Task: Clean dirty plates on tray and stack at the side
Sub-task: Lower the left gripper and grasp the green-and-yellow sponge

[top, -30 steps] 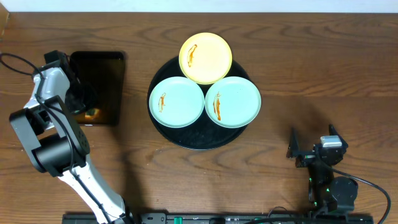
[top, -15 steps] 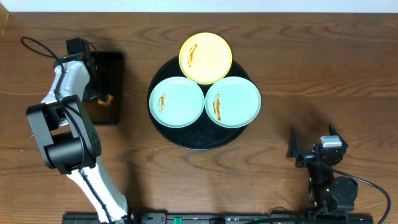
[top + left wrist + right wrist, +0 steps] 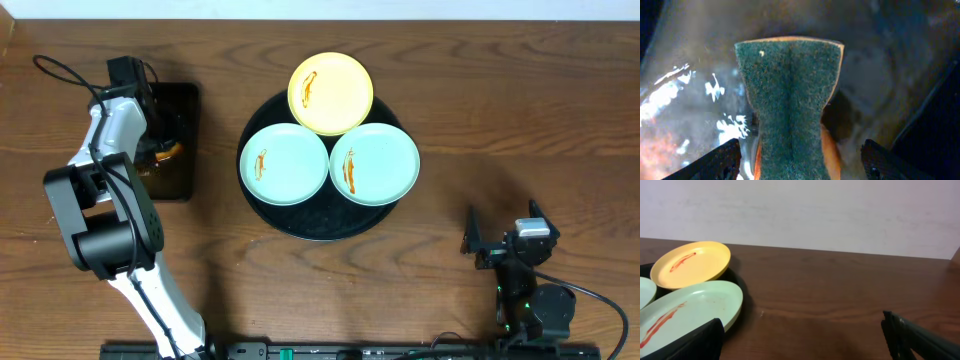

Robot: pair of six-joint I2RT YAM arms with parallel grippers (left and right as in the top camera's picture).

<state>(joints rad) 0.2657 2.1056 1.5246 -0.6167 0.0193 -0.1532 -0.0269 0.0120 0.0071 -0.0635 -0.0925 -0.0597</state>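
Observation:
Three plates sit on the round black tray (image 3: 318,229), each with an orange-brown streak: a pale yellow plate (image 3: 330,93) at the back, a mint plate (image 3: 284,165) front left and a mint plate (image 3: 374,163) front right. The right wrist view shows the yellow plate (image 3: 691,264) and parts of both mint plates (image 3: 687,311). My left gripper (image 3: 165,150) (image 3: 800,165) is open over the rectangular tray. A green-topped orange sponge (image 3: 790,100) lies between its fingers (image 3: 715,162), with a gap on each side. My right gripper (image 3: 503,236) (image 3: 805,340) rests open near the front right, holding nothing.
The smaller rectangular black tray (image 3: 182,100) with wet, brownish liquid stands at the left, under my left gripper. Bare wooden table (image 3: 520,120) stretches right of the round tray. A cable loops off the left arm (image 3: 100,150) near the table's left edge.
My left gripper carried the sponge a little towards the back of the rectangular tray, then opened. The sponge now lies loose between the jaws. The right arm and plates have not moved.

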